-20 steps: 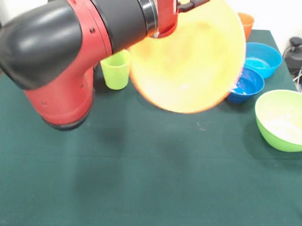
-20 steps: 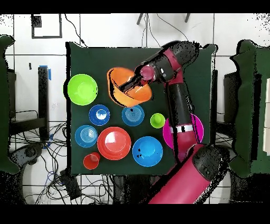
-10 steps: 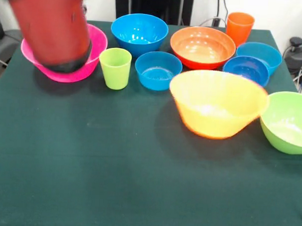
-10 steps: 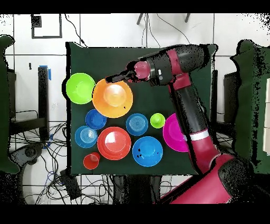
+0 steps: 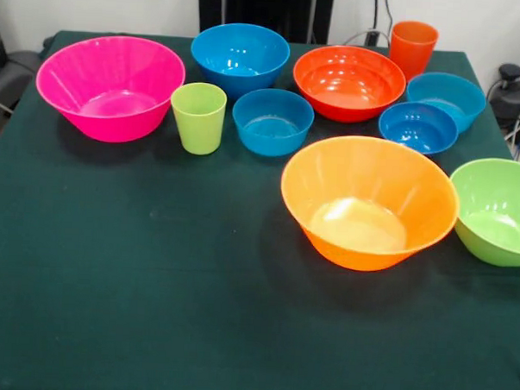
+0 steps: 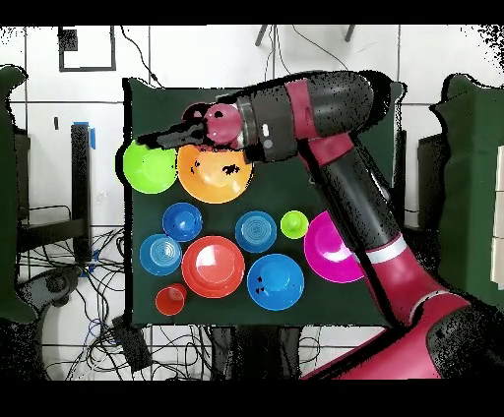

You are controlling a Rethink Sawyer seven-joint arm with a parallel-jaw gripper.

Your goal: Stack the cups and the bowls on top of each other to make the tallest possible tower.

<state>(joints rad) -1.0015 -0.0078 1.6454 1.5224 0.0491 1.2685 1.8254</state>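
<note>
The large light-orange bowl (image 5: 367, 204) (image 6: 219, 179) stands upright on the green table, free of the gripper. The overhead view shows my gripper (image 6: 162, 141) high above the gap between it and the lime-green bowl (image 5: 498, 210) (image 6: 148, 169), holding nothing. It is out of the front view. The pink bowl (image 5: 109, 85), medium blue bowl (image 5: 240, 56), red-orange bowl (image 5: 349, 81) and three small blue bowls (image 5: 272, 120) (image 5: 418, 126) (image 5: 445, 98) stand apart. The lime cup (image 5: 199, 116) and orange cup (image 5: 412, 44) are upright. Nothing is stacked.
The arm (image 6: 340, 187) crosses the overhead view above the pink bowl (image 6: 335, 251). Cables and black equipment (image 5: 515, 94) lie off the table's right edge in the front view. The near edge of the green table (image 5: 151, 311) is bare cloth.
The light-orange bowl was let go and settled upright on the table. The arm rose out of the front view, and the gripper swung towards the lime-green bowl.
</note>
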